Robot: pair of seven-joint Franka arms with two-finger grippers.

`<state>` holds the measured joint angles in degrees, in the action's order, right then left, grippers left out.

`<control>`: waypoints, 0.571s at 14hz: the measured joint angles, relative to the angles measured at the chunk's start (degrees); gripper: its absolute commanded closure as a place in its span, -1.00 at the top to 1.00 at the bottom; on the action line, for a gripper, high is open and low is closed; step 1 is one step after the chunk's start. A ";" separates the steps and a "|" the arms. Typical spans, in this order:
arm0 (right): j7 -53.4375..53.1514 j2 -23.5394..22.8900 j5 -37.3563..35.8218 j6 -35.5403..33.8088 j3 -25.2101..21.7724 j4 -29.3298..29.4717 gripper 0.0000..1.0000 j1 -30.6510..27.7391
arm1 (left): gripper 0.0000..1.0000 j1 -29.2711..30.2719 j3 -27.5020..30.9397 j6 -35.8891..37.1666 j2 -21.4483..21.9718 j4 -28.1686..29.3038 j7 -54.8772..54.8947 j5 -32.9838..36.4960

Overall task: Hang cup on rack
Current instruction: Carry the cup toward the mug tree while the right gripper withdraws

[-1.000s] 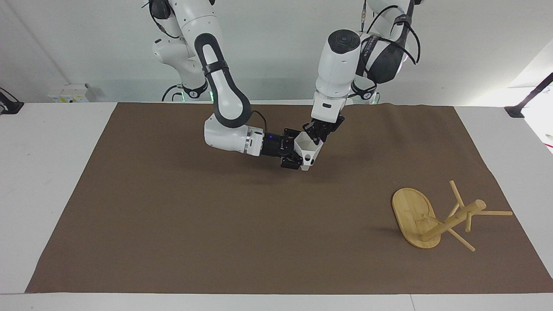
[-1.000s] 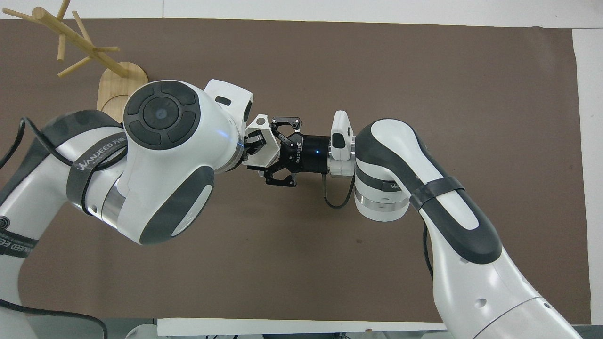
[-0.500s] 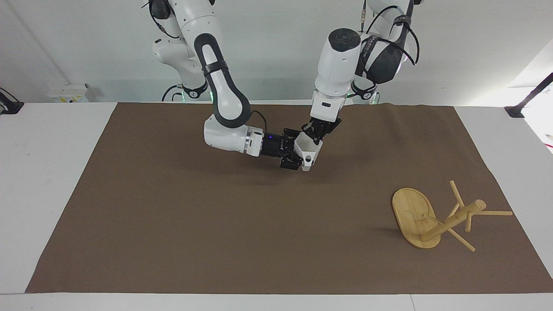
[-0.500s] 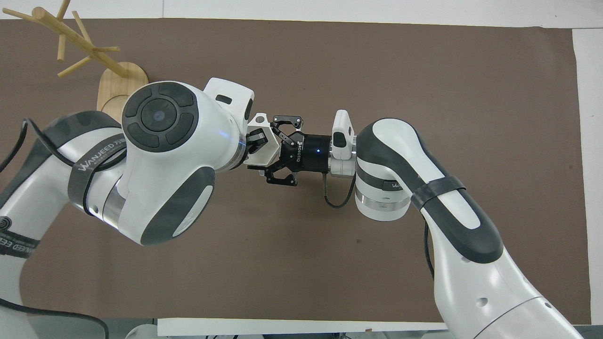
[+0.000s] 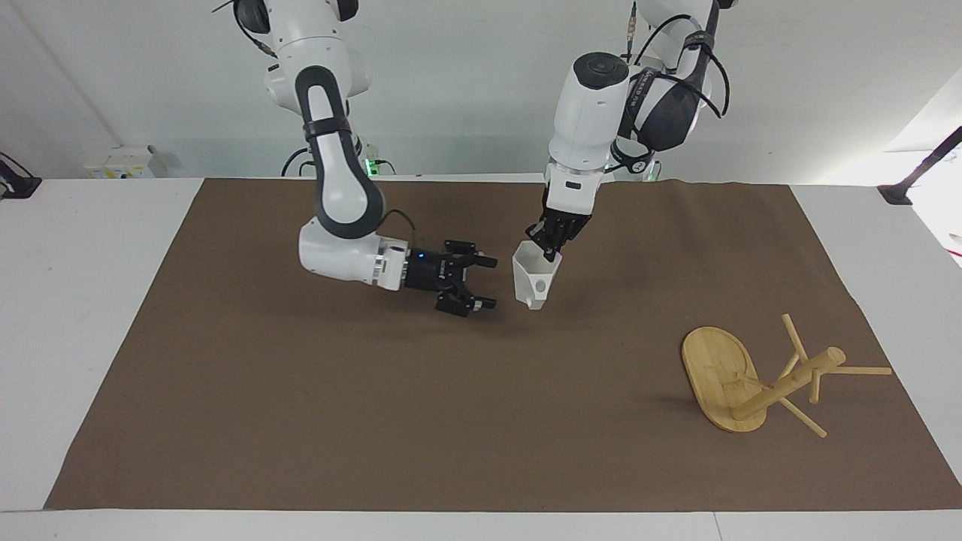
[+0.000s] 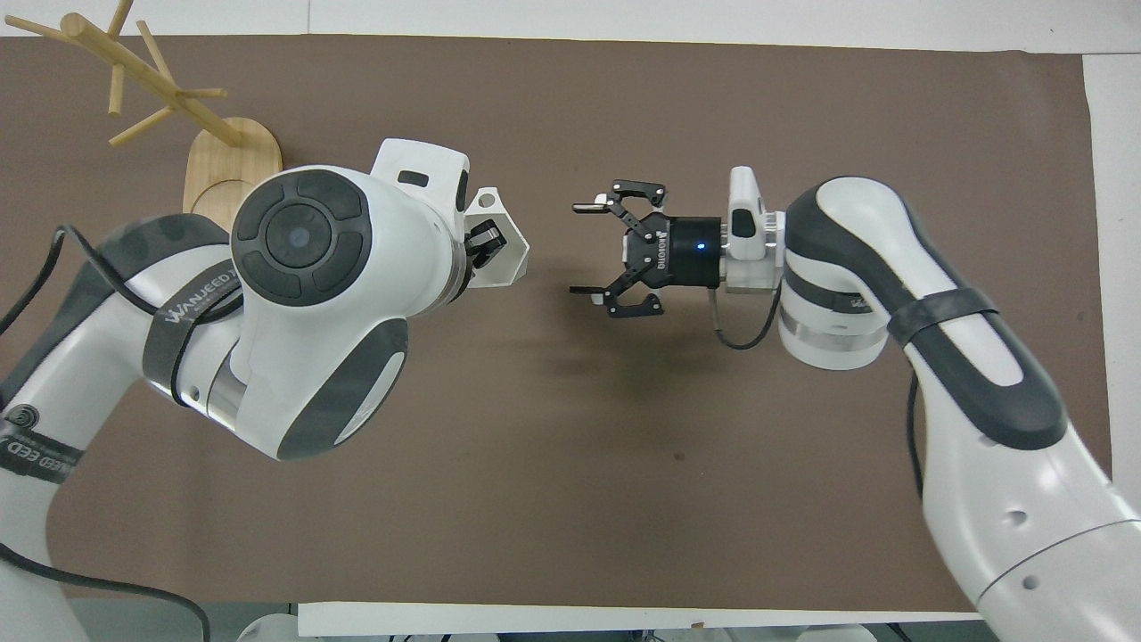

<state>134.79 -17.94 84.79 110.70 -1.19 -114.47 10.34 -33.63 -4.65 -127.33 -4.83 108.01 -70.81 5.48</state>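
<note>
The white faceted cup [image 5: 532, 279] [image 6: 501, 259] hangs well above the brown mat, tilted, with my left gripper [image 5: 547, 252] [image 6: 481, 248] shut on its rim from above. Level with the cup and a short gap from it, my right gripper [image 5: 490, 282] [image 6: 578, 250] points at the cup, open, with nothing between its fingers. The bamboo rack [image 5: 782, 383] [image 6: 143, 76] rests on its oval base [image 5: 714, 368] [image 6: 223, 165] at the left arm's end of the table, farther from the robots than the cup. Thin pegs stick out of its post.
The brown mat [image 5: 376, 413] [image 6: 802, 107] covers most of the white table [image 5: 83, 300]. The left arm's big elbow [image 6: 303, 294] hides part of the mat and the edge of the rack's base in the overhead view.
My right gripper has opened, let go of the cup and drawn back toward its own end of the table. The left gripper keeps the cup, which now tilts more upright.
</note>
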 measured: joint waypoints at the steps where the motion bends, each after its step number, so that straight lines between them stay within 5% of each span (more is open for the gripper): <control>1: 0.00 0.12 -5.84 -2.02 -0.17 0.04 1.00 -4.01 | -1.00 0.01 0.04 -7.93 0.63 4.20 -3.77 2.77; 5: -2.83 4.51 -29.35 -3.89 -0.40 0.83 1.00 -13.49 | -1.00 1.18 0.95 -34.02 3.78 18.77 -12.38 10.62; 8: -19.31 12.12 -46.98 -4.12 -0.23 2.36 1.00 -13.95 | -1.00 6.73 1.24 -50.36 5.59 27.61 -12.75 16.58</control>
<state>115.47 -5.82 37.81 106.58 -1.42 -112.11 -3.61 -26.90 -3.41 -177.70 0.76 135.63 -83.57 22.06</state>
